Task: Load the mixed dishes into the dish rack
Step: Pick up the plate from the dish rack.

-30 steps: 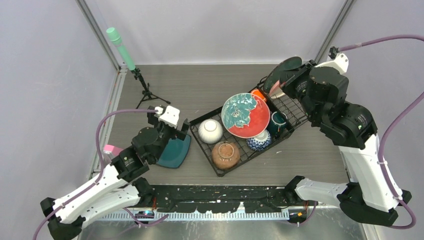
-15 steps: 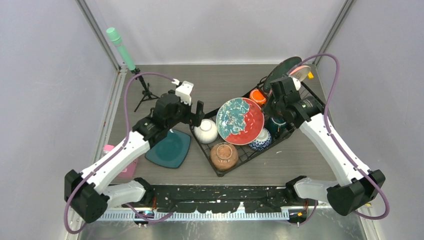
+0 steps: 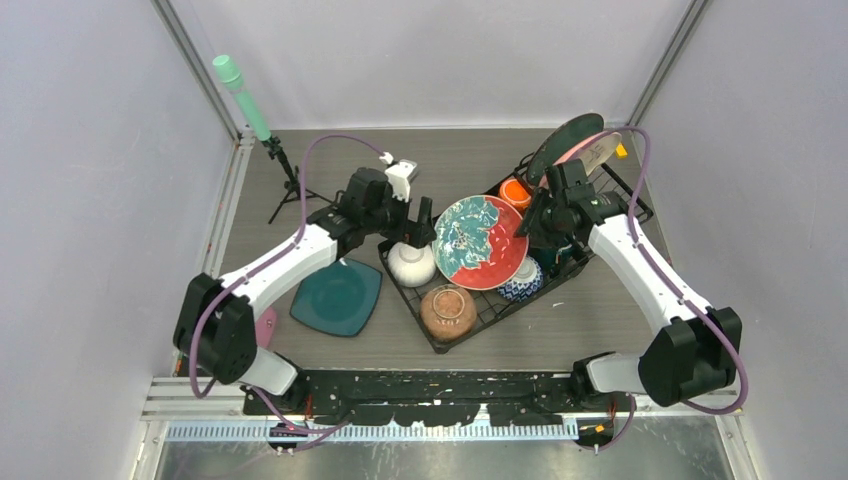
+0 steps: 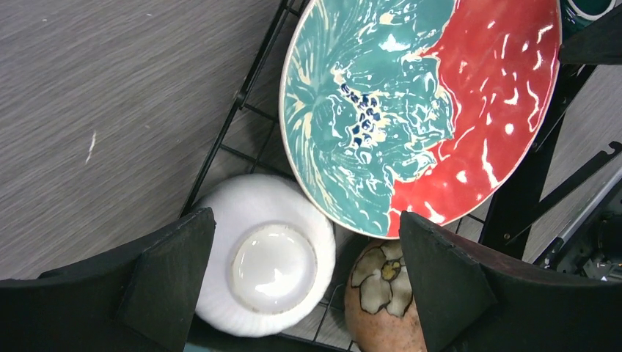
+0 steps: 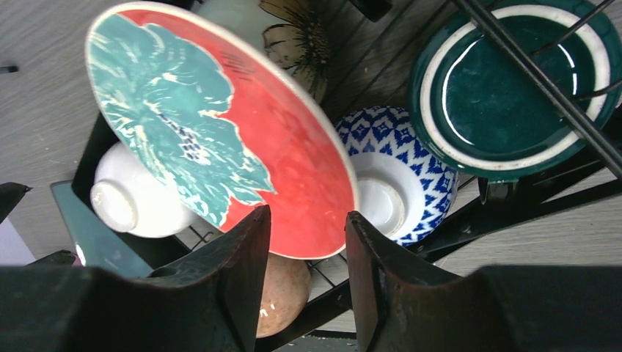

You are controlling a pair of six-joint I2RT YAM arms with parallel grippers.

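A mint-green cylinder (image 3: pixel 240 95) stands tilted on a black tripod (image 3: pixel 291 190) at upper left, on the grey wood-grain desk (image 3: pixel 450 160). At lower left, only a sliver of a long pink holder (image 3: pixel 266 325) shows.

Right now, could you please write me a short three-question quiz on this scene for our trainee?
1. True or false: the white bowl sits upside down in the dish rack.
2. Where does the teal square plate lie? A. inside the rack; B. on the table beside the rack; C. under the white bowl.
3. Fill in: the left hand hovers over the white bowl with its jaws ___.

Key: 1 true; 2 B; 3 open.
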